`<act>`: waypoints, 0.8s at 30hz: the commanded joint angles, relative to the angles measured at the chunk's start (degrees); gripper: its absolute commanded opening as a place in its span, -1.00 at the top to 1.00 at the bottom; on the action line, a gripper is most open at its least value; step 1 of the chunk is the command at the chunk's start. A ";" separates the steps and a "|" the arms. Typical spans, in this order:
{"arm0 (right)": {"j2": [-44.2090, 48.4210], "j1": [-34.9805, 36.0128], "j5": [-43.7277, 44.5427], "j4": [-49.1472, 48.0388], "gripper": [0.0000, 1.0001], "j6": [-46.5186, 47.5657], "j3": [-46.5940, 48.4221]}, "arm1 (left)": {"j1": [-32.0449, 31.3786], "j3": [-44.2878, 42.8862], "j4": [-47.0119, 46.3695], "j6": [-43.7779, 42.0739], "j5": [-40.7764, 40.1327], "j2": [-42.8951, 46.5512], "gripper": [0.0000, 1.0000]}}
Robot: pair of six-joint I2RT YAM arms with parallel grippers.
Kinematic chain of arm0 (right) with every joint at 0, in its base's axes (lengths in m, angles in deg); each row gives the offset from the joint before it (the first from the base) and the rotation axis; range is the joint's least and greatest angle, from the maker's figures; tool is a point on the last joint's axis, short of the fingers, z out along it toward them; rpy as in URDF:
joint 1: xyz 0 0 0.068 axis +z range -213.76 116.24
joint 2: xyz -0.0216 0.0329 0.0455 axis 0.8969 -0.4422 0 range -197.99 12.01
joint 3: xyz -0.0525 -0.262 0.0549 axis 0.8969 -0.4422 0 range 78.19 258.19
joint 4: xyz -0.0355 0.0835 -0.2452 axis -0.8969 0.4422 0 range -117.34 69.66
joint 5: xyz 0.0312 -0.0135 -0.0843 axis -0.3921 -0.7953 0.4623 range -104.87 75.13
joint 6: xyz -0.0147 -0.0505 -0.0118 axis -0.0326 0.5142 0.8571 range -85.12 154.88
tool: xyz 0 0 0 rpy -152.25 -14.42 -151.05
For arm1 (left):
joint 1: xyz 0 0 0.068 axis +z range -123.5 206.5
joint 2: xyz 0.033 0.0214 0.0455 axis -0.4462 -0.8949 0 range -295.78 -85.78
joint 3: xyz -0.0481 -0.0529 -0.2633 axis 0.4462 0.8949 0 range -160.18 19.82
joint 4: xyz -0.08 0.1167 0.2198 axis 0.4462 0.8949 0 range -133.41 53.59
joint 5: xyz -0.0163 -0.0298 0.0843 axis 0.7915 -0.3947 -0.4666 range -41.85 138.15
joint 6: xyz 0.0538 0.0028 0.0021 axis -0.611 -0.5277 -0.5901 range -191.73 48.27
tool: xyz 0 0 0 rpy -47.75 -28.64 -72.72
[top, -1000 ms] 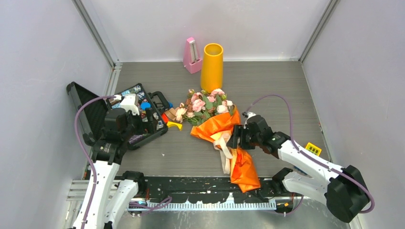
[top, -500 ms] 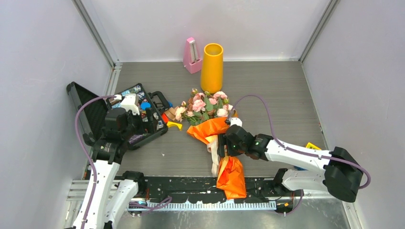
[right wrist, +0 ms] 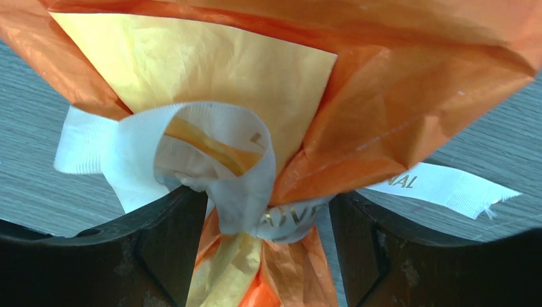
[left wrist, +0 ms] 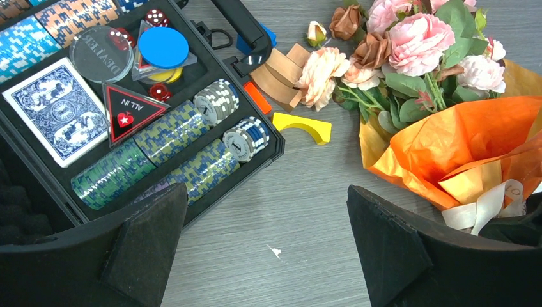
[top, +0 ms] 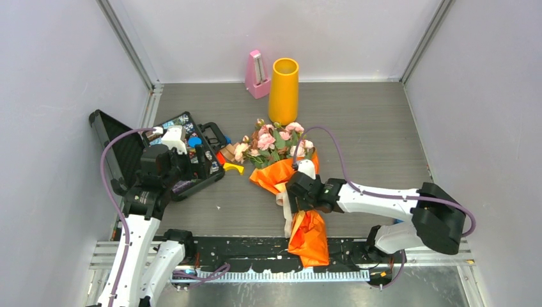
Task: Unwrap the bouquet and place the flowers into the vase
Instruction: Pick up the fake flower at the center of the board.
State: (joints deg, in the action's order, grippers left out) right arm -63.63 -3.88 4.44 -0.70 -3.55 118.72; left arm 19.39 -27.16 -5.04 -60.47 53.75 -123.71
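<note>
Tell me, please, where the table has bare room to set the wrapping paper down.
Widest: right of the vase and bouquet, up to the right wall. Smaller: between metronome and poker case, and in front of the case. Crowded: the loose blocks between case and flowers.

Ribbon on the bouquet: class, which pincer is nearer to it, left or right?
Right. The right pincer straddles the ribbon knot, a finger on each side. The left pincer hangs open by the chip case, well left of the bouquet.
</note>
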 commanded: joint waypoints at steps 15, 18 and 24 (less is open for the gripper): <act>-8.68 0.24 -0.12 -4.67 0.46 0.31 6.42 | -0.18 0.22 -2.69 -1.07 0.83 0.02 -0.97; -5.41 0.39 -1.90 -3.92 0.70 0.84 6.88 | -0.18 0.22 -2.69 -1.07 0.77 0.06 -0.97; 3.59 1.54 -0.90 2.16 0.99 1.94 8.76 | -0.18 0.31 -2.70 -1.07 0.99 0.38 -0.97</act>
State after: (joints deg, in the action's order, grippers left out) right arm -67.63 -3.29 1.71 -1.42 -1.96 123.14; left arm 19.39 -27.14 -5.04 -60.44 53.84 -123.69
